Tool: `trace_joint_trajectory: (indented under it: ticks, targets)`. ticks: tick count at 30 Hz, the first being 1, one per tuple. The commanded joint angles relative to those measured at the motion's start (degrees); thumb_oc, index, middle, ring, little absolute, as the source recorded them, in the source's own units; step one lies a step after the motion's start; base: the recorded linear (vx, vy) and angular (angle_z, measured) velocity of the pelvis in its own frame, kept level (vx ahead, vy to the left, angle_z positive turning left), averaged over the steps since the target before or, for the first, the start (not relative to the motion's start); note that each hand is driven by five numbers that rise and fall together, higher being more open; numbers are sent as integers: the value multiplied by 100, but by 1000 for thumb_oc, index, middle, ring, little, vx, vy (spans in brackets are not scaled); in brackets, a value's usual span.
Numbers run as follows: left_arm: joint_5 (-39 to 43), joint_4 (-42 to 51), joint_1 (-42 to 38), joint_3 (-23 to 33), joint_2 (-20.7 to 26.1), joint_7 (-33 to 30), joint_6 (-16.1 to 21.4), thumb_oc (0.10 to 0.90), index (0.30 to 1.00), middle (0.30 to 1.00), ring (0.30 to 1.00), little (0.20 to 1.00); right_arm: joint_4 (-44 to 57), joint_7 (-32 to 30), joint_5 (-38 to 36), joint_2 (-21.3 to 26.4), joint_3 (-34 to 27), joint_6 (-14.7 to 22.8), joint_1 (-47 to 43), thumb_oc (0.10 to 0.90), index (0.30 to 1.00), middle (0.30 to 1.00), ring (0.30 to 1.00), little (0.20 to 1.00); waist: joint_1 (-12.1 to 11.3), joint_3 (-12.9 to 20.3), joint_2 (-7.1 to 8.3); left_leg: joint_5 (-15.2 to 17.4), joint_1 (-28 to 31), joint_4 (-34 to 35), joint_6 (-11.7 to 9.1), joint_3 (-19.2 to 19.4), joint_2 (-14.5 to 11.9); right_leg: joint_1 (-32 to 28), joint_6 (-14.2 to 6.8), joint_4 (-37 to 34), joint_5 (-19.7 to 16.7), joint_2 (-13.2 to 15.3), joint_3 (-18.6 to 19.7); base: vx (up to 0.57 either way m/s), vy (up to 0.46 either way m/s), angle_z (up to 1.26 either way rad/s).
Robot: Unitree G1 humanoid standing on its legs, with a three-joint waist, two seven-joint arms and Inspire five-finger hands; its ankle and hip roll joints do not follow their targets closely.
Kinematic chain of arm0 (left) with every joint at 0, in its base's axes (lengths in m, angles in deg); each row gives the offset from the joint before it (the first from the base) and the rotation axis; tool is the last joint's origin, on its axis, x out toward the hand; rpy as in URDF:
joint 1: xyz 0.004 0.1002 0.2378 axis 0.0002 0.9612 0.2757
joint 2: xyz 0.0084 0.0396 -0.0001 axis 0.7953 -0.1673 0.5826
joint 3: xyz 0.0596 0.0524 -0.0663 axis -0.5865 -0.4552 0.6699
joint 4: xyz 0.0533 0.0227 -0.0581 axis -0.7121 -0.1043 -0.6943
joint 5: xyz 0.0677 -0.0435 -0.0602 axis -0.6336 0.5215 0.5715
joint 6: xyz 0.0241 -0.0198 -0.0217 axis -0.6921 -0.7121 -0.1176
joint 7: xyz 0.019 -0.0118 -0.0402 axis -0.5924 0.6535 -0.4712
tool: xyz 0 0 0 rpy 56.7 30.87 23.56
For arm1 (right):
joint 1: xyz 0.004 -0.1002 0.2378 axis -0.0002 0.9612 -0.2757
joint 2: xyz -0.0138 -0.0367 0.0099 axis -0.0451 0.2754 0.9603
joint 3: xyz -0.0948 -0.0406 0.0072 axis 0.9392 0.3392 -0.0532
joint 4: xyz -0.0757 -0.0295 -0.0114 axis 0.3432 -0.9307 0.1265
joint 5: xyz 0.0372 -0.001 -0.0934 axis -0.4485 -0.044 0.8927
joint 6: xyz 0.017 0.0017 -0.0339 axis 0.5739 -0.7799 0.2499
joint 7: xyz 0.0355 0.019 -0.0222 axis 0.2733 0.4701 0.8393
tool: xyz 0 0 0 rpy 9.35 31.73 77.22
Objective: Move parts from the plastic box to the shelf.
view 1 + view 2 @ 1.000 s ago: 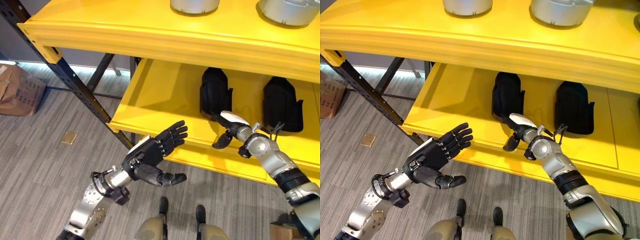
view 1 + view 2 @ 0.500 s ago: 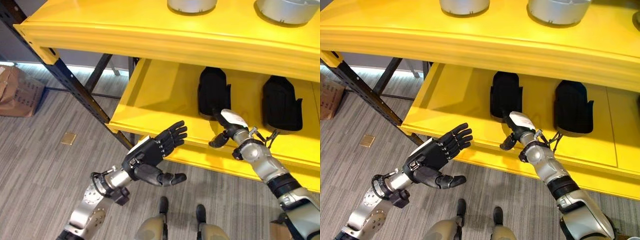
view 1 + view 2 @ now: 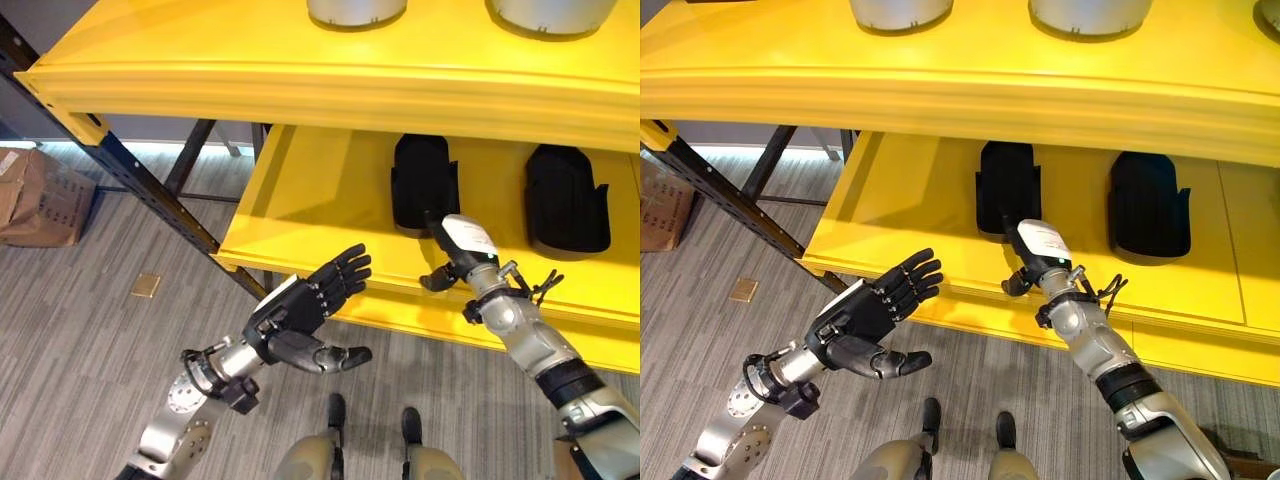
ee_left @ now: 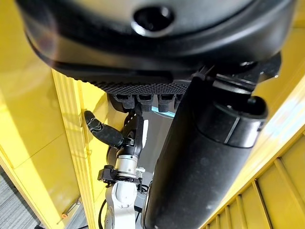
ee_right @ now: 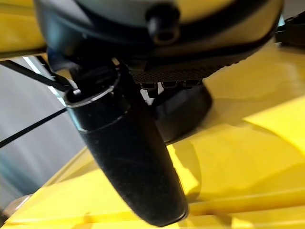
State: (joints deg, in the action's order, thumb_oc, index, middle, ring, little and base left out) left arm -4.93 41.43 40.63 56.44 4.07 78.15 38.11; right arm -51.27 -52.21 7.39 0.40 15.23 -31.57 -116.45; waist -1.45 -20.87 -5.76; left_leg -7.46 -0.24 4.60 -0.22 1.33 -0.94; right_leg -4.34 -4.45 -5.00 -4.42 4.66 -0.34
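Left eye view: yellow shelf (image 3: 320,190) with two levels. Two black parts lie flat on the lower level, one toward its middle (image 3: 423,182), the other (image 3: 566,198) further to the right, well apart. Two grey metal parts (image 3: 355,10) stand at the back of the upper level. Right hand (image 3: 455,250) at the front edge of the lower level, just in front of the middle black part; white cover on its back, fingers pointing forward, nothing seen in them. Whether it touches the part, cannot tell. Left hand (image 3: 300,315) in the air below the shelf's front left corner, fingers straight and spread, thumb out, empty. Cardboard box (image 3: 40,195) on the grey carpet floor (image 3: 90,330) to the left; small brown tile (image 3: 146,285) on the floor near the shelf's dark post (image 3: 150,190).

Right eye view: same layout. Right hand (image 3: 1037,255) just in front of the middle black part (image 3: 1007,185); left hand (image 3: 870,310) open.

Left wrist view: left hand's thumb (image 4: 200,157) straight, holding nothing; beyond it the right hand (image 4: 102,133) against the yellow shelf edge.

Right wrist view: right hand's thumb (image 5: 128,157) stretched over the yellow shelf board (image 5: 238,143); a black part (image 5: 183,107) sits just past the palm. Fingers hidden, so cannot tell their state.
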Motion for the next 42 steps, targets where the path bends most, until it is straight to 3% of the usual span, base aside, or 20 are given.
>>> trace_joint_trajectory:
  ticks: [1,6,10,13,21,25,31,35,42]
  targets:
    - [246,685,-86,-96,-218,-39,696,900,1000,1000,1000,1000,759,-696,16,146,-250,523,-289,900,1000,1000,1000,1000,-33,524,178,784,164,-418,-67,65,-68,367,25,530,307,171,-377,0,0,0]
    - [192,710,-53,-139,-244,-99,734,900,1000,1000,1000,1000,966,-1131,163,60,-358,721,-141,900,1000,1000,1000,1000,2,544,172,794,177,-407,-64,85,-69,371,18,522,306,168,-352,0,0,0]
    - [163,741,-12,-179,-297,-200,830,900,1000,1000,1000,1000,1281,-1792,361,-108,-547,1065,88,900,1000,1000,1000,1000,59,566,135,818,201,-398,-54,109,-57,364,17,514,317,175,-317,-2,30,-1]
    - [138,775,71,-172,-329,-229,892,900,1000,1000,1000,1000,1535,-1963,353,-230,-671,1297,325,900,1000,1000,1000,1000,102,603,111,829,230,-386,-46,137,-50,352,10,503,317,182,-293,0,43,-5]
    - [52,841,228,-154,-415,-309,971,900,1000,1000,1000,1000,2152,-2299,82,-467,-854,1350,917,900,1000,1000,1000,1000,201,745,110,846,338,-310,-40,204,-46,270,-12,410,291,187,-230,0,17,-5]
    - [-21,843,277,-160,-408,-313,1065,900,1000,1000,1000,1000,2205,-2242,-80,-594,-848,1148,1301,900,1000,1000,1000,1000,242,841,156,867,389,-259,-29,222,-39,219,-38,334,273,176,-189,-41,-1,-2]
    - [-87,832,382,-26,-492,-266,1229,900,1000,1000,1000,1000,2548,-1798,-1076,-870,-698,1435,2048,900,1000,1000,1000,1000,420,940,227,842,529,-154,-22,369,-69,135,-55,219,214,122,-67,-73,24,-3]
    - [-55,832,410,116,-556,-141,1181,900,1000,1000,1000,1000,3386,-1240,-1729,-943,-835,1520,2604,900,1000,1000,1000,1000,652,1018,344,867,625,-104,5,552,-59,117,-130,89,79,95,142,-71,110,-17]
    - [-143,912,153,-235,-553,-162,1102,900,1000,1000,1000,1000,4388,-1174,-2039,-823,-1240,1543,3295,900,1000,1000,1000,1000,1110,1016,511,913,629,28,89,935,2,419,-356,0,-173,57,764,-44,159,-34]
